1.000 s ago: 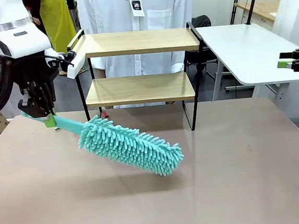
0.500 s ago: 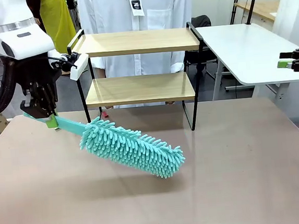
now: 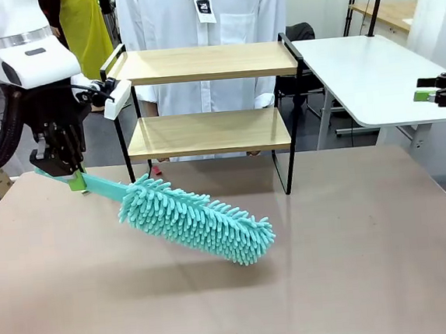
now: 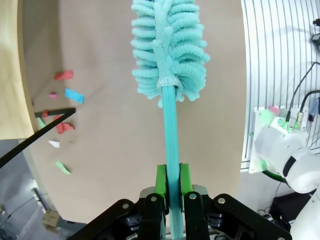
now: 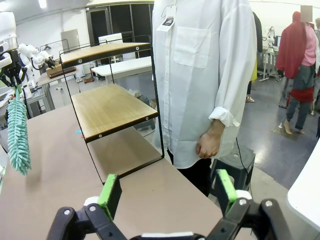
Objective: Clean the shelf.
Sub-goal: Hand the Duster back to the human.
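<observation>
The shelf (image 3: 205, 98) stands at the table's far edge, two light wooden boards in a black frame. My left gripper (image 3: 73, 178) hangs to the left of the shelf, shut on the thin handle of a teal fluffy duster (image 3: 196, 220). The duster's head slants down to the right, just above the table in front of the shelf. In the left wrist view the green pads (image 4: 161, 181) clamp the duster (image 4: 169, 45) handle, and a shelf (image 4: 10, 70) board shows at the left edge. My right gripper (image 5: 167, 192) stands open, holding nothing, facing the shelf (image 5: 110, 107) from its side.
A person in a white shirt (image 3: 202, 20) stands behind the shelf, hands down. Coloured paper scraps (image 4: 65, 85) lie on the table by the shelf's black leg (image 4: 40, 135). A white side table (image 3: 371, 68) stands at the right, with my right gripper (image 3: 428, 94) in front of it.
The left wrist and the duster have barely moved. The right arm has not moved.
</observation>
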Robot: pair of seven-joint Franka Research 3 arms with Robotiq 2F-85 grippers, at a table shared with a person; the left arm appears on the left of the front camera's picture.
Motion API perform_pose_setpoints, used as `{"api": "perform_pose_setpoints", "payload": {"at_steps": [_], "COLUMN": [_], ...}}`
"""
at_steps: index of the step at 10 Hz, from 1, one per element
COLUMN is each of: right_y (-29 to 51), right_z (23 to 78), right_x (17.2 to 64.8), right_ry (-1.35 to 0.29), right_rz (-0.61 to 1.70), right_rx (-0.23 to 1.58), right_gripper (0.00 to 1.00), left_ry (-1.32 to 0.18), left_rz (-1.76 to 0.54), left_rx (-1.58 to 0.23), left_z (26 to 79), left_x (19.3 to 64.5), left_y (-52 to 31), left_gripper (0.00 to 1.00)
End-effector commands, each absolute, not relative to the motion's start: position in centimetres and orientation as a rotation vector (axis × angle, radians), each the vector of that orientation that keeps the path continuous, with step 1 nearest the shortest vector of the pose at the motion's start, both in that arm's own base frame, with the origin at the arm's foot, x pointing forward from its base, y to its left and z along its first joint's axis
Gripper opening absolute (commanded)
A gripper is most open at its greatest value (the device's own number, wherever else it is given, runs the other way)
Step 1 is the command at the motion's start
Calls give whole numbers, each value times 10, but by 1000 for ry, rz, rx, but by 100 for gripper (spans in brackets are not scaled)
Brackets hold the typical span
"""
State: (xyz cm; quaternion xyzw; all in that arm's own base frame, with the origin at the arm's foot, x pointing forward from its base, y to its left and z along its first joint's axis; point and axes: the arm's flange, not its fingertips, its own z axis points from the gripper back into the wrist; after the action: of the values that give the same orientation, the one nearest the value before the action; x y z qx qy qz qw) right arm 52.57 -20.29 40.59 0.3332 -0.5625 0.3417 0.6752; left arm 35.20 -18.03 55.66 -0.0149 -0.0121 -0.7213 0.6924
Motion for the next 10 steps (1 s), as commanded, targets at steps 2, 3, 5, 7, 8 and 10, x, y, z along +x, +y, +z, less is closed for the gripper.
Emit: {"api": "perform_pose_setpoints", "payload": {"at_steps": [2, 3, 5, 7, 8, 10], "right_y": [-177, -158, -123, -89, -71, -30], "right_z": [426, 439, 458, 467, 465, 452], "right_x": [522, 519, 505, 487, 476, 454], "right_ry": [-1255, -1243, -1227, -1216, -1214, -1229], "right_rz": [874, 930, 1025, 1094, 1100, 1049], "right_rx": [815, 879, 1029, 1207, 1270, 1310], "right_gripper": [100, 100, 100, 100, 100, 100], "left_ry": [-100, -137, -224, -283, -343, -405], "left_rz": [-1552, -1550, -1557, -1537, -1528, -1496], "left_rx": [-94, -141, -221, -280, -312, -352], "left_z": [552, 542, 533, 523, 518, 506], "left_x": [357, 359, 359, 360, 357, 354], "left_y": [-171, -169, -156, -140, -131, -114], "left_gripper": [13, 13, 13, 13, 13, 13]}}
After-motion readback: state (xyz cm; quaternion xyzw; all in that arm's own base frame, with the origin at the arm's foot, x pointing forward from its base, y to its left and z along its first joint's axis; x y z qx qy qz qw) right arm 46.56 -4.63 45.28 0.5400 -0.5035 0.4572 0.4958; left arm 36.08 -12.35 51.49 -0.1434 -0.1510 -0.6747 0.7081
